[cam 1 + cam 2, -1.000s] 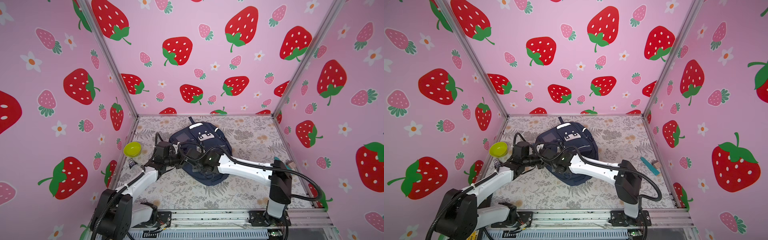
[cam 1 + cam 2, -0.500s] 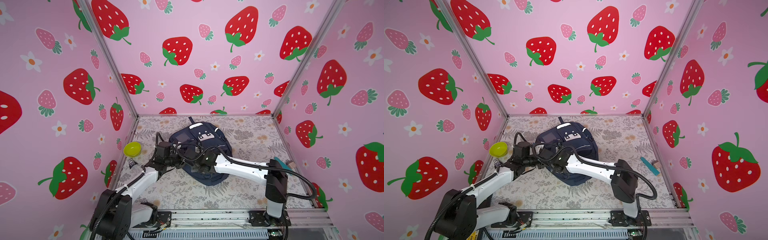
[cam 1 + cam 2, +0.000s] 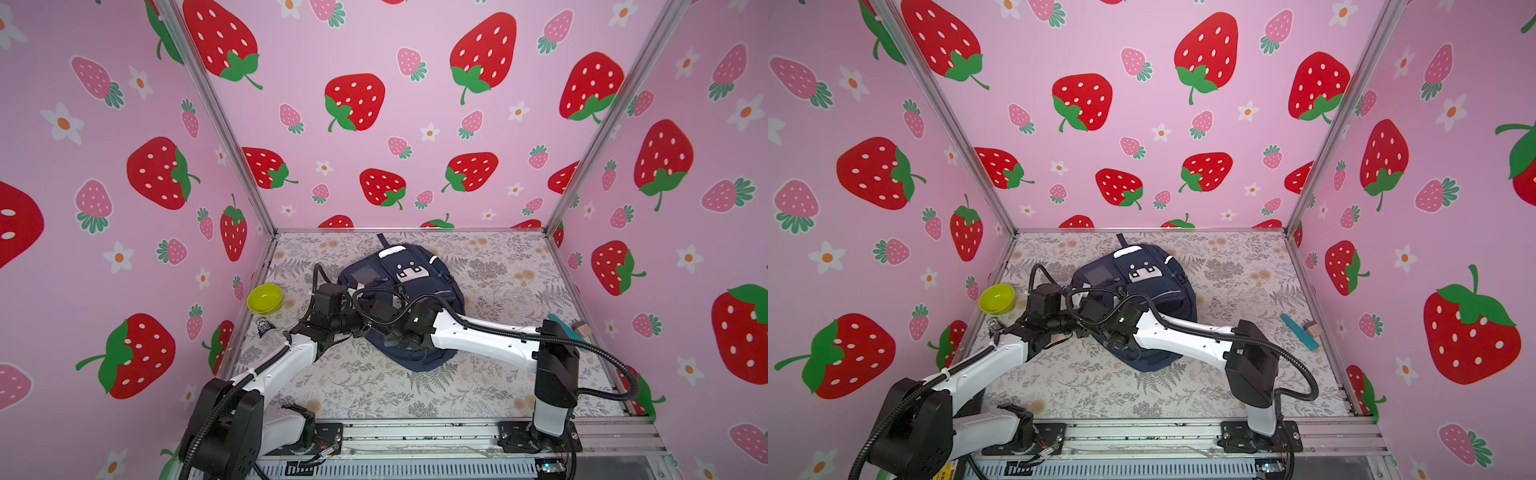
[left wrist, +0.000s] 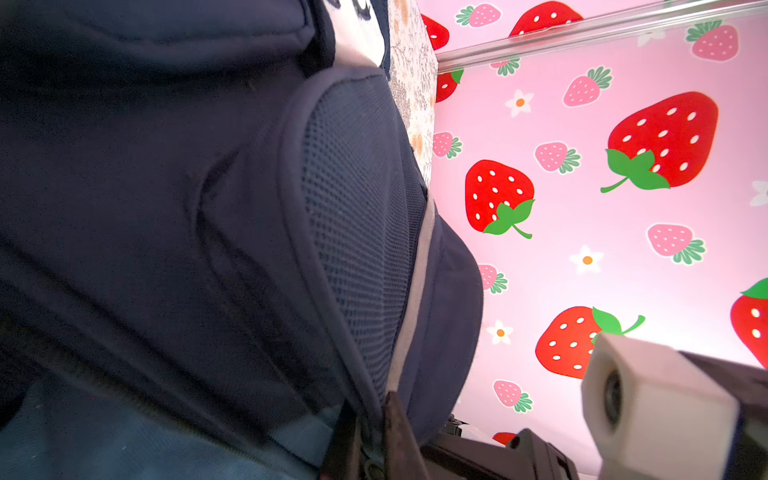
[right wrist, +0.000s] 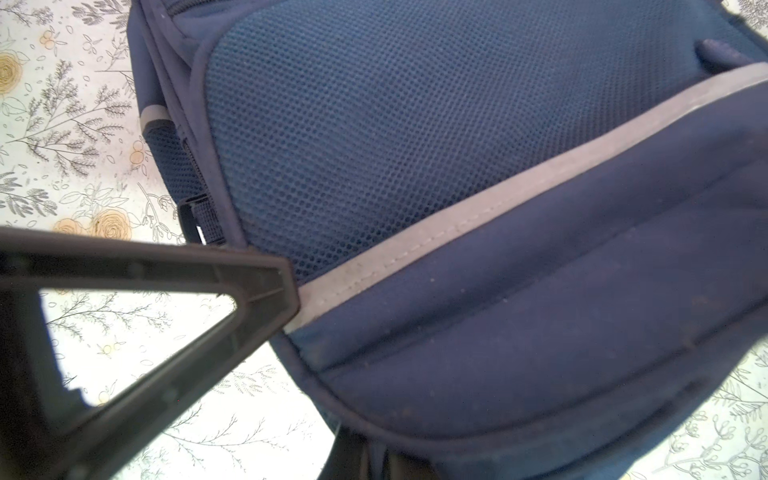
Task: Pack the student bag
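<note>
The student bag point(image 3: 399, 270) point(image 3: 1142, 282) is a navy backpack with a white face patch, lying flat at the middle back of the table. My left gripper point(image 3: 360, 326) point(image 3: 1076, 326) is at the bag's near left edge. In the left wrist view the left gripper point(image 4: 372, 419) is shut on a fold of the bag point(image 4: 166, 208) beside its mesh panel. My right gripper point(image 3: 376, 322) point(image 3: 1096, 320) reaches across to the same corner. In the right wrist view the right gripper point(image 5: 372, 451) is shut on the piped rim of the bag point(image 5: 457, 124), below a grey reflective stripe point(image 5: 457, 216).
A yellow-green bowl point(image 3: 264, 298) point(image 3: 996, 298) stands by the left wall, with a small dark packet point(image 3: 264, 326) in front of it. A teal flat object point(image 3: 1299, 332) and a small wooden block point(image 3: 1313, 329) lie by the right wall. Pink strawberry-printed walls enclose three sides.
The right gripper has barely moved and its jaws have shut on the bag's rim. The left arm has kept its hold and place.
</note>
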Tool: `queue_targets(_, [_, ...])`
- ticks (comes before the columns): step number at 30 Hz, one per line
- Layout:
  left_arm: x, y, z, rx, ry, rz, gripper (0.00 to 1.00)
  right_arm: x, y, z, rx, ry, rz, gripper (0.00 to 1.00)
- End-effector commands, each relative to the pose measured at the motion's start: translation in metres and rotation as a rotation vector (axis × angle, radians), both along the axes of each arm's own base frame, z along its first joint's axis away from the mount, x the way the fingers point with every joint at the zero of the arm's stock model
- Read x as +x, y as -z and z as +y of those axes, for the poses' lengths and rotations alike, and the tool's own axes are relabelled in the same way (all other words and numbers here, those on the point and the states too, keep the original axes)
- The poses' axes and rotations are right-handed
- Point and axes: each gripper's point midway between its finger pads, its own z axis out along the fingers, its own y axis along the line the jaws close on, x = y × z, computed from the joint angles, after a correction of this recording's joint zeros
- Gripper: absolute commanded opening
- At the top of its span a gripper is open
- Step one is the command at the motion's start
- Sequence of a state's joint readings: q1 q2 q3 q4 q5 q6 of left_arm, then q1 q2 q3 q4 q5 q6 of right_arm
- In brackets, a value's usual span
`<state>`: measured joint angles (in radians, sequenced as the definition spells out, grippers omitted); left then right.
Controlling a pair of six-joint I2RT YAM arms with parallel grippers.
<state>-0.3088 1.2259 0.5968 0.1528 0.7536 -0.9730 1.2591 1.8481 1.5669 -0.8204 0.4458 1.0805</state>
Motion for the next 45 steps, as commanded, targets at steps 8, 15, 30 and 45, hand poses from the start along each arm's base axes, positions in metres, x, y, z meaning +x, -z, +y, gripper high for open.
queue_targets(8, [-0.001, 0.013, 0.011, 0.011, -0.019, 0.051, 0.00, 0.002, 0.004, -0.057, -0.090, 0.065, -0.028, 0.00])
queue_targets(15, [0.008, 0.018, 0.027, 0.002, -0.083, 0.073, 0.00, 0.007, 0.021, -0.093, -0.035, 0.063, 0.012, 0.00])
queue_targets(30, [0.043, 0.019, 0.077, 0.004, -0.250, 0.105, 0.00, 0.036, 0.028, -0.160, 0.092, 0.010, -0.023, 0.00])
queue_targets(45, [-0.002, -0.009, -0.065, -0.047, 0.006, 0.066, 0.57, 0.018, 0.000, -0.112, 0.365, -0.147, 0.003, 0.04])
